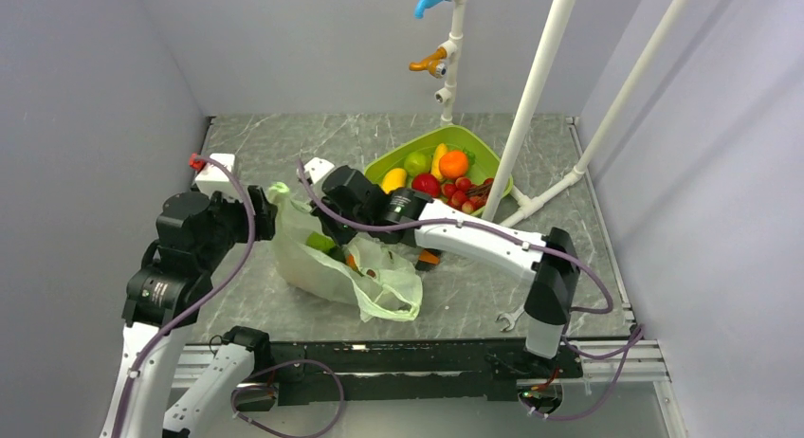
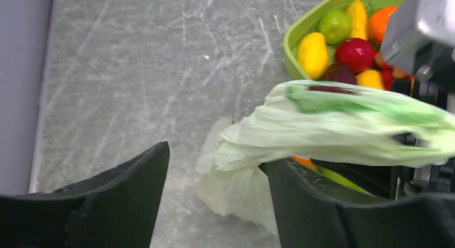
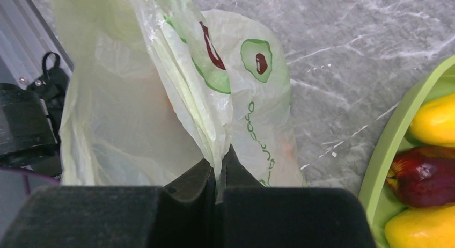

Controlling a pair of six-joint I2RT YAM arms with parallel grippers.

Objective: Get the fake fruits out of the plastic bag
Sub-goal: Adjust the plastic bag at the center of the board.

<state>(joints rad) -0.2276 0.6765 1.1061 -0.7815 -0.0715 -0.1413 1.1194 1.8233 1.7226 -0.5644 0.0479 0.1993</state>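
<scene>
plastic bag point(image 3: 177, 97) | fold pinched between right gripper point(image 3: 219, 165) fingertips | fake fruits point(image 1: 320, 241) seemingly inside

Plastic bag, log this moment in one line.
right gripper: shut on plastic bag | left gripper: open | fake fruits: inside bag

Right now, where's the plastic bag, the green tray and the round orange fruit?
plastic bag point(image 1: 318, 267): top view, on its crumpled body lying on the table.
green tray point(image 3: 400, 132): right wrist view, on its bare rim.
round orange fruit point(image 1: 453, 163): top view, on the middle of its top.
</scene>
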